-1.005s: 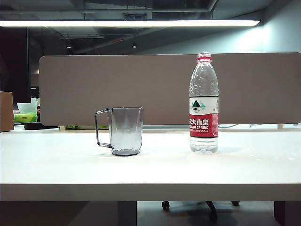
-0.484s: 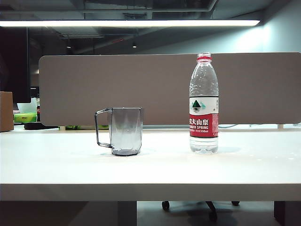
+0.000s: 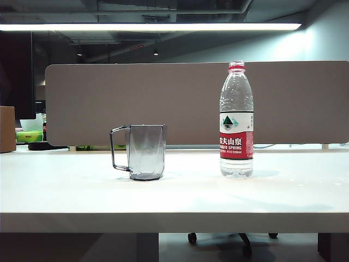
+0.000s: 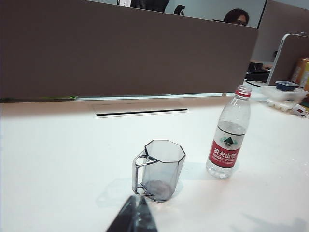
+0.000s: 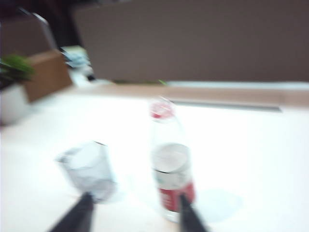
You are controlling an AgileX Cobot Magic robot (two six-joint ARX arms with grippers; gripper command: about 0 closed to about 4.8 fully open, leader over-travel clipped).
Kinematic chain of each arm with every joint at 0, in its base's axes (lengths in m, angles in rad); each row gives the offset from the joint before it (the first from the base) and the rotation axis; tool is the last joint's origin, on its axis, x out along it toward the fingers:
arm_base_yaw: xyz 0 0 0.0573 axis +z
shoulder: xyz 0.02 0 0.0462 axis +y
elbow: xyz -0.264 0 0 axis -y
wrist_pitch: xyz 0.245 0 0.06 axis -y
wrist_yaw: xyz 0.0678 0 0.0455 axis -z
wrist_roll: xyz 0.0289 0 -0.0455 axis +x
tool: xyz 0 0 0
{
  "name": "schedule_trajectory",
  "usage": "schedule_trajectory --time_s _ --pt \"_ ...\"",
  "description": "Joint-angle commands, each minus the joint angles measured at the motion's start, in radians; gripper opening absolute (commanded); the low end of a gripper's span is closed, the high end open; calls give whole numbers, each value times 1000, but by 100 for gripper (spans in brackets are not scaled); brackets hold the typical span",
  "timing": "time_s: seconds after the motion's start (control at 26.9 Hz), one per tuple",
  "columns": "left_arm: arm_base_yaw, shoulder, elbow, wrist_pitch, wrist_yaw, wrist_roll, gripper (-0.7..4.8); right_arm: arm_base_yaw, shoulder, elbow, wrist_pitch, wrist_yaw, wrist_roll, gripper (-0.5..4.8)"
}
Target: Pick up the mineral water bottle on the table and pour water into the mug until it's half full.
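Observation:
The mineral water bottle (image 3: 236,123) stands upright and capless on the white table (image 3: 174,202), to the right of the smoky-grey mug (image 3: 146,153), whose handle points left. The clear water in the bottle is hard to gauge. No arm shows in the exterior view. In the left wrist view my left gripper (image 4: 137,205) is shut and empty, just short of the mug (image 4: 161,169), with the bottle (image 4: 230,140) beyond it. The right wrist view is blurred: my right gripper (image 5: 135,197) is open, one finger before the mug (image 5: 89,169), the other before the bottle (image 5: 169,164), touching neither.
A grey partition panel (image 3: 180,101) runs along the table's back edge. A cardboard box (image 3: 6,128) sits at the far left. A cable slot (image 4: 142,112) lies in the table behind the mug. Small containers (image 4: 285,94) stand at the far right, a potted plant (image 5: 14,92) at the left.

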Motion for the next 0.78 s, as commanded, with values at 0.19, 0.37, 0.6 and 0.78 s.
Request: schedule_trajectory --time_s 0.19,0.37,0.6,0.78 --pt "1 10 2 -27 0 -3 -5 16 539 -20 664 74 61 227" --pt "1 13 1 -69 -4 0 -5 82 723 -21 815 108 19 245" --pt "1 14 1 -64 -48 2 -5 208 847 -77 929 215 -47 245" --pt "1 14 1 -64 -65 2 -5 284 866 -236 1128 389 -47 286"
